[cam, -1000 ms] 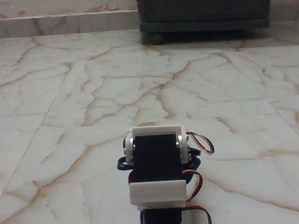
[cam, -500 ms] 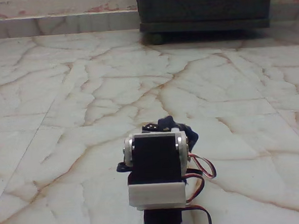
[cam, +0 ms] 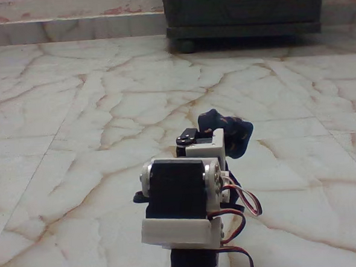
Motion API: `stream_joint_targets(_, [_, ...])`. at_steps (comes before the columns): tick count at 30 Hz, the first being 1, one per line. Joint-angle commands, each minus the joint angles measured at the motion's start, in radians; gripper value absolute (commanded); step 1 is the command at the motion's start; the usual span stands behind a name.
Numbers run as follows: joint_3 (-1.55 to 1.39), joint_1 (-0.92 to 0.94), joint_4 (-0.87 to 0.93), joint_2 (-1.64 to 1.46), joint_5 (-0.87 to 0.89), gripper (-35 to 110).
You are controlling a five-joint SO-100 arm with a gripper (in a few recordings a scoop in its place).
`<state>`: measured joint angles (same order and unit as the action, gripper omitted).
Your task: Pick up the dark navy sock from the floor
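I see my arm from behind, low in the fixed view, white brackets around black servo blocks [cam: 178, 191]. Above and to the right of them my gripper [cam: 222, 138] is raised off the floor [cam: 74, 115], its fingers mostly hidden behind the wrist. A bunched dark navy sock [cam: 233, 130] sticks out above and to the right of the wrist, clear of the cream-white veined tiles. It rises with the gripper, so the jaws seem shut on it. A small dark scrap [cam: 138, 197] shows at the arm's lower left; I cannot tell what it is.
A dark cabinet [cam: 243, 8] on round feet stands against the wall at the back right. Red, white and black servo wires [cam: 246, 205] loop out to the right of the arm. Bare tiles spread to the left, right and ahead.
The wrist and gripper have come up from behind the servo blocks and moved up and right, carrying the navy sock off the floor. The lower arm has shifted slightly left.
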<state>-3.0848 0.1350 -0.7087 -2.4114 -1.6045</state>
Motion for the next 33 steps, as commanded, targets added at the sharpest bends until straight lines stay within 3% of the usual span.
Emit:
stream_joint_targets(1, [0.002, 0.002, 0.009, -0.037, 0.017, 0])
stream_joint_targets(33, [0.002, -0.015, 0.009, -0.035, 0.052, 0])
